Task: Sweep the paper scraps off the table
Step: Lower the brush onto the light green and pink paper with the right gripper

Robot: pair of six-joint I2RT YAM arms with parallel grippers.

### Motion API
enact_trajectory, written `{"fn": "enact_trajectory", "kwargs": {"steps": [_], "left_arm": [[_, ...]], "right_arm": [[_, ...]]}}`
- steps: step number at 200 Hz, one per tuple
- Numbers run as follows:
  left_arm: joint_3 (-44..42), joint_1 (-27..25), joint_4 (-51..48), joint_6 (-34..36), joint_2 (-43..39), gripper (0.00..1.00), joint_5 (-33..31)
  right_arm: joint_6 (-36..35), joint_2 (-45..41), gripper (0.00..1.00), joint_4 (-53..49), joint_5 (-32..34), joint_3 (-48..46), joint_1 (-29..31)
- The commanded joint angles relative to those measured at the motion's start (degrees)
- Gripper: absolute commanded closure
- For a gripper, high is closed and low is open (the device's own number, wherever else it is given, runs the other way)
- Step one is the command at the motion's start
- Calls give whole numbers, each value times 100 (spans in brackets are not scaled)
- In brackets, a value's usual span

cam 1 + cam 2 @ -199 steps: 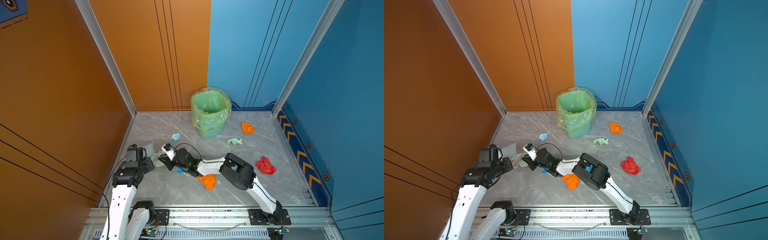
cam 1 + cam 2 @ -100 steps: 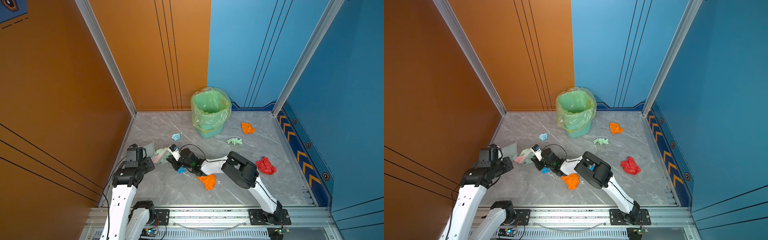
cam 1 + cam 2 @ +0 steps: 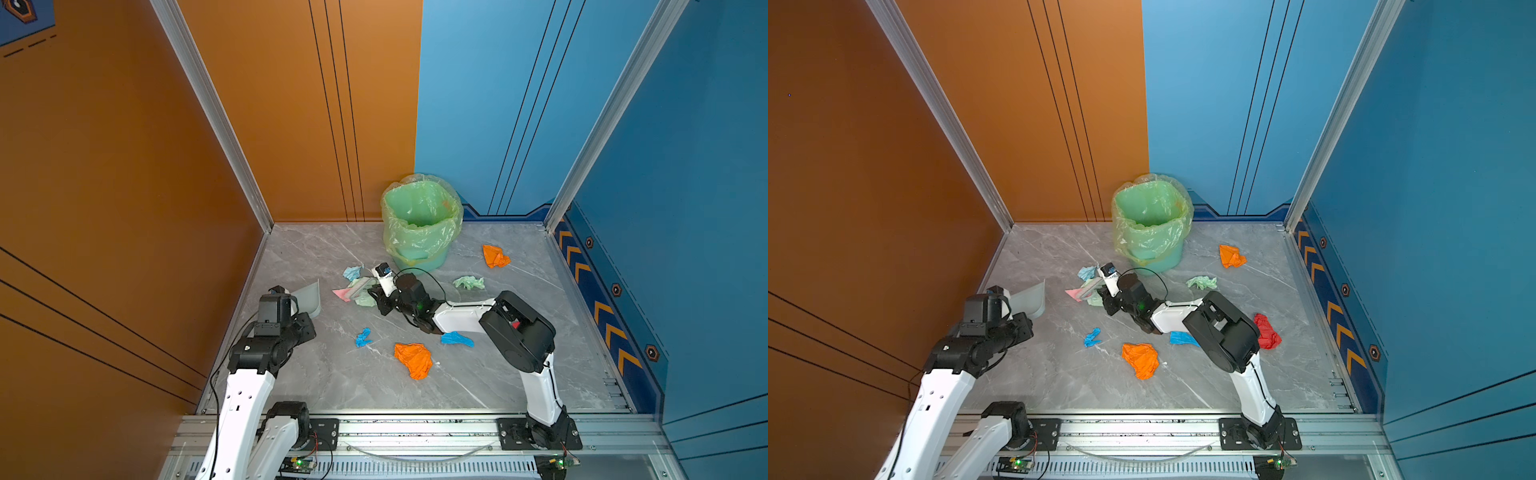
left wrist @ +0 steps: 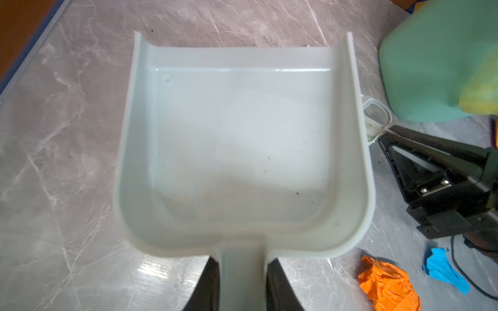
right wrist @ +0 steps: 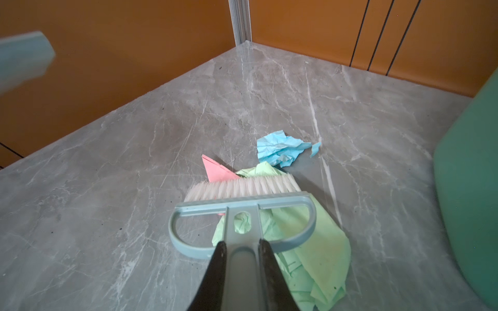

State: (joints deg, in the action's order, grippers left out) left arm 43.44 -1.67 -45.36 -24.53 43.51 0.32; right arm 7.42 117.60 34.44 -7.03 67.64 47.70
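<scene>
Near the left edge of the table (image 3: pixel 332 386), the left gripper (image 4: pixel 241 265) is pinching the handle of a pale dustpan (image 4: pixel 242 134), whose tray is carrying only small dark specks. Toward the middle, the right gripper (image 5: pixel 241 246) is squeezing the grey handle of a brush (image 5: pixel 242 200). Its white bristles are pressing on a pale green sheet (image 5: pixel 318 242) and a pink piece (image 5: pixel 215 171), and a light blue wad (image 5: pixel 280 150) is lying just beyond them. The other paper scraps (image 3: pixel 1140 359) are lying apart on the table. A big orange wad (image 3: pixel 413 359) is sitting near the front edge with two bright blue pieces (image 3: pixel 363 337) on either side. A pale green wad (image 3: pixel 469 282) and a second orange one (image 3: pixel 494 256) are lying toward the far right corner. A red one (image 3: pixel 1266 332) is resting just beside the right arm's elbow. A green bin (image 3: pixel 419 224) is standing at the far edge.
</scene>
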Motion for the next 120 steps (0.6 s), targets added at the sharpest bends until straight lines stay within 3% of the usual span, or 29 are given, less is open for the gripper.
{"fn": "enact_trajectory", "kwargs": {"steps": [1,36,81,120], "left_arm": [[-183,-350,183,-171,27,90,-18],[-338,-795,394,-225,290,90,-156],[-342,-669,424,-116,369,89,-253],[-412,-567,545,-103,458,89,-136]], "right_arm": [[-109,-384,100,-85,-299,-36,-12],[-184,-868,100,-393,-482,-41,-58],[-237,-1745,100,-1544,-798,-281,-172],[-847,-2540,100,-2454,-1129,-870,-69]]}}
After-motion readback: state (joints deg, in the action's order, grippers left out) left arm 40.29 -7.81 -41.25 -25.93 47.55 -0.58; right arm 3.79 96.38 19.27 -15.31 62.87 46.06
